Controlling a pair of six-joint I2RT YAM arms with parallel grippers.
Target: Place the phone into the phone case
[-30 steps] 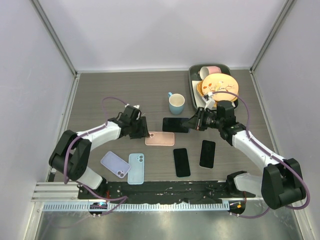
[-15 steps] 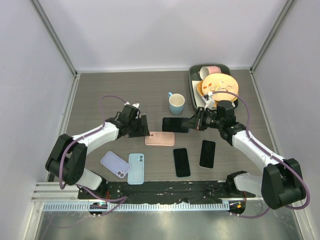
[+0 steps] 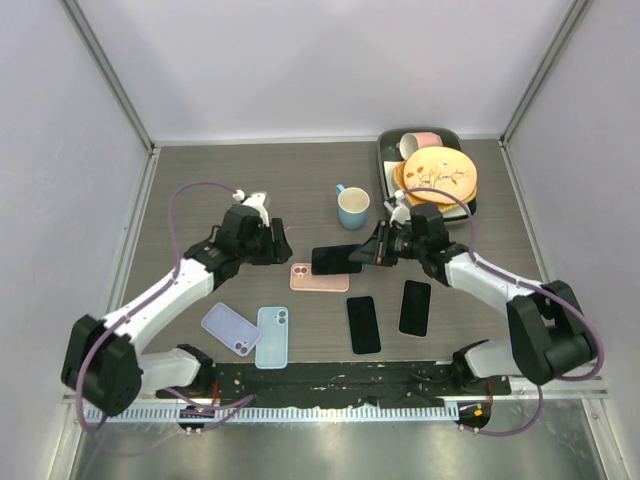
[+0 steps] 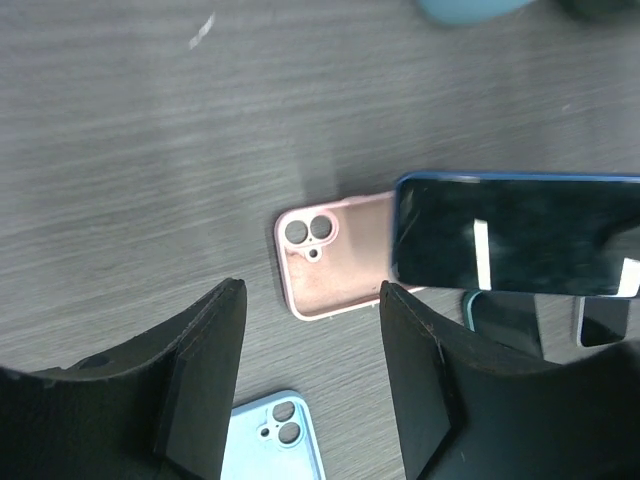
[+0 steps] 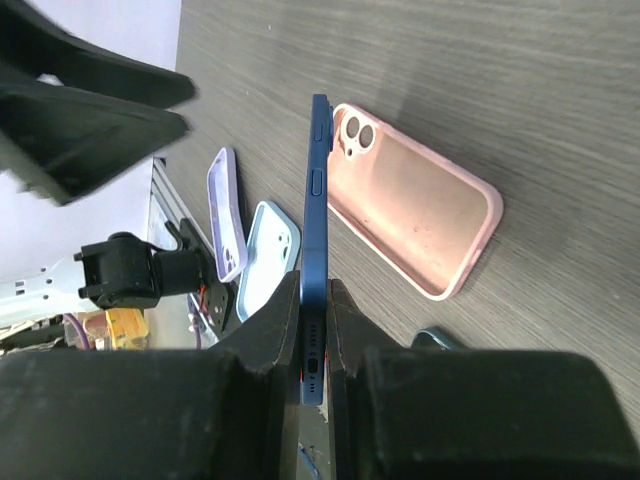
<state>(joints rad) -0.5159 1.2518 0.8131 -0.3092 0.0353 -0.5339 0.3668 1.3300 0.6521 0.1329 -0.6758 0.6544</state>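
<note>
The empty pink phone case (image 3: 312, 279) lies flat on the table, camera cutout to the left. My right gripper (image 3: 371, 256) is shut on a blue-edged phone (image 3: 335, 259) and holds it above the case's right half. In the right wrist view the phone (image 5: 318, 200) stands edge-on between my fingers (image 5: 284, 330), above the pink case (image 5: 415, 215). My left gripper (image 3: 268, 243) is open and empty, just left of and above the case. In the left wrist view its gripper (image 4: 310, 380) hovers over bare table, with the case (image 4: 335, 265) and phone (image 4: 515, 235) beyond.
Two dark phones (image 3: 363, 324) (image 3: 415, 307) lie near the front. A purple case (image 3: 231, 328) and a light blue case (image 3: 272, 336) lie front left. A blue cup (image 3: 352, 206) stands behind the case. A dish tray (image 3: 386, 165) with plates is at back right.
My right gripper has carried the phone left, over the pink case's right end. My left gripper has drawn back up and to the left, away from the case's left end.
</note>
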